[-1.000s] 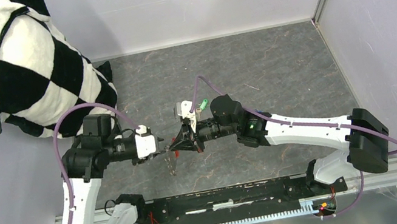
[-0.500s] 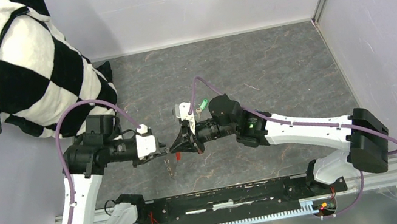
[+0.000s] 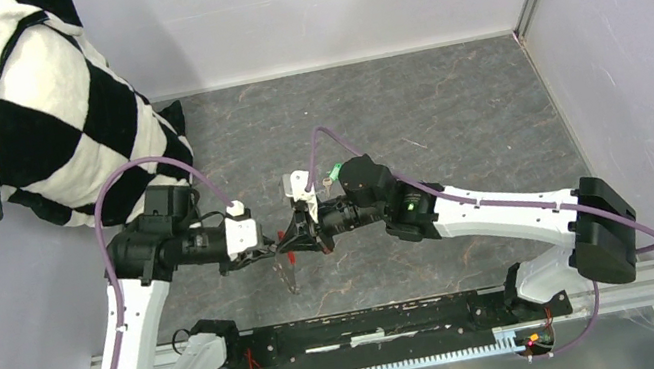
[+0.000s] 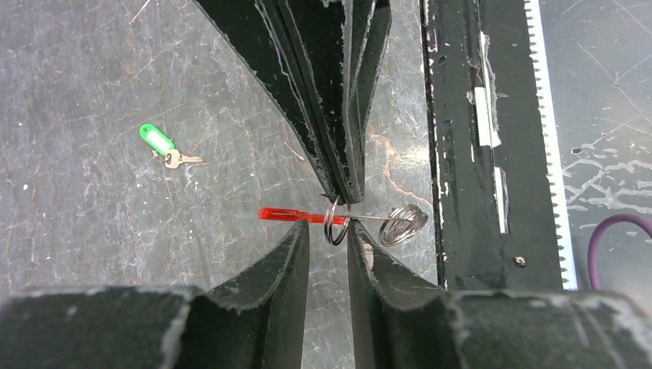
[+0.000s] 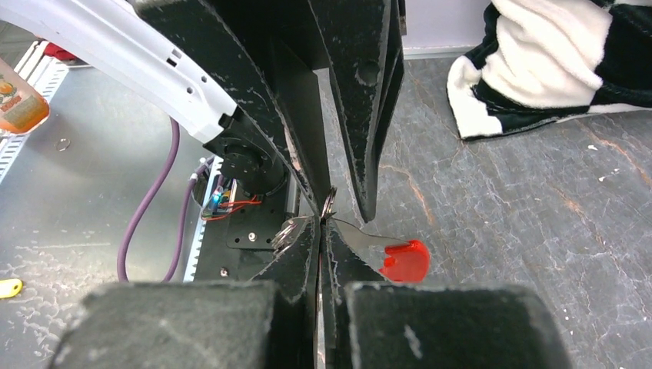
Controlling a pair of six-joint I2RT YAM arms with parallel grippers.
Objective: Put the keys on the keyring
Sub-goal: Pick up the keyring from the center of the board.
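R end effector [image 4: 344,197] pinched keyring [image 4: 336,221] mid-air; L end effector [image 4: 329,232] sat narrow round it, grip unclear. Green key [image 4: 158,141] lay on bench [image 4: 77,69]; no key threaded yet.

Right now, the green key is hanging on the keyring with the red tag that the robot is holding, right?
No. The green key is not on the keyring. It lies by itself on the table, apart from the keyring. The robot is holding the keyring with the red tag, as you said. The left wrist view shows this.
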